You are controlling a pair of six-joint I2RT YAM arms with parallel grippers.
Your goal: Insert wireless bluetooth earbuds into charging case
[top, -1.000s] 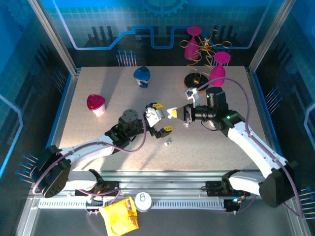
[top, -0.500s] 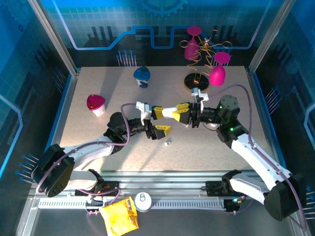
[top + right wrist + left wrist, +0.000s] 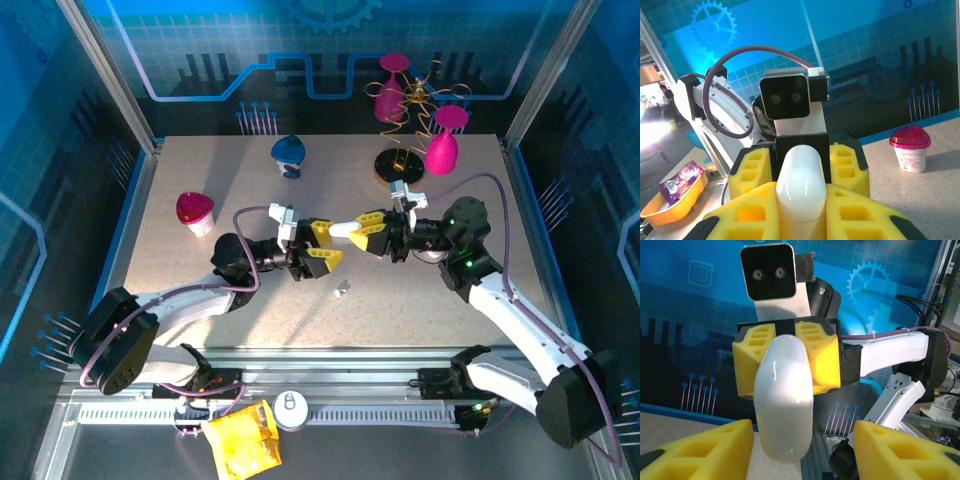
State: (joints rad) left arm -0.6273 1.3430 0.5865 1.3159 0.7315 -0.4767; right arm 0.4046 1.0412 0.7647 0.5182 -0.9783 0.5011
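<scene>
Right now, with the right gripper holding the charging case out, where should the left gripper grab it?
On the free rounded end of the charging case, which juts past the right gripper clamping its other end. The left gripper should come head-on along the case's length and pinch its bare flanks.

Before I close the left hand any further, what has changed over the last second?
The left hand turned to face the right hand, and its jaws narrowed around the free end of the case, though a gap remains beside it. The right arm shifted rightward. Unchanged: the right hand stays shut on the case, and the earbud on the table has not moved.
</scene>
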